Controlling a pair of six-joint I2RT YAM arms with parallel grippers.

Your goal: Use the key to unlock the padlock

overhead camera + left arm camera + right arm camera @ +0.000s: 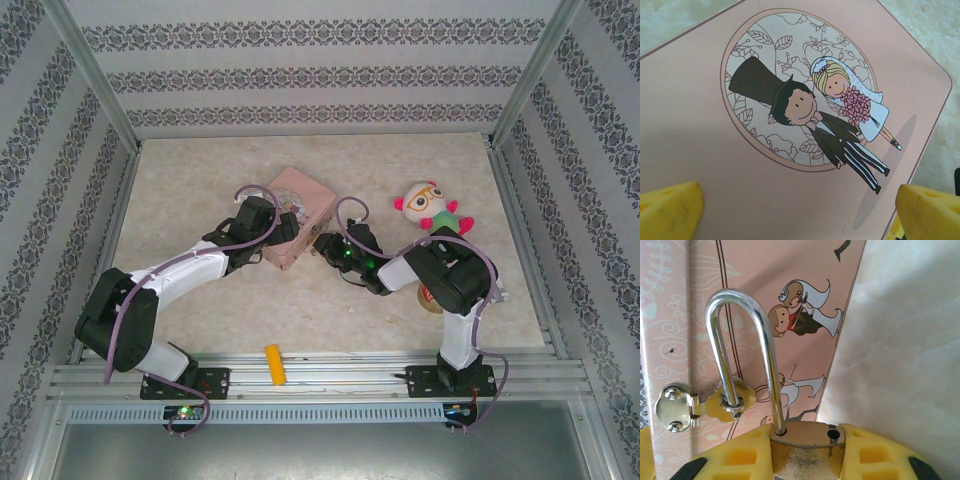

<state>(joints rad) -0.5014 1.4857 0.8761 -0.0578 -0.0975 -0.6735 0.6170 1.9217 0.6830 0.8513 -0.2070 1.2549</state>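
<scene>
— How does the padlock [807, 440] look?
— I see a brass body at 6 o'clock, pinched by my right tool [807, 456]. The silver shackle [720, 340] has its free end out, hooked through the pink tin's [805, 285] hasp [677, 407].
— And the left?
— My left tool [800, 207] is spread over the lid. From the top, the tin sits mid-surface [200, 170], with a plush toy [435, 210] at its 3 o'clock.

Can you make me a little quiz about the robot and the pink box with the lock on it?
1. True or false: the padlock sits between the yellow pads of the right tool.
2. What is drawn on the lid of the pink tin? A) a bride and groom B) a cat C) a train
3. Fill in: one end of the shackle is out of its hole, so the lock is ____.
Key: 1 true; 2 A; 3 open.
</scene>
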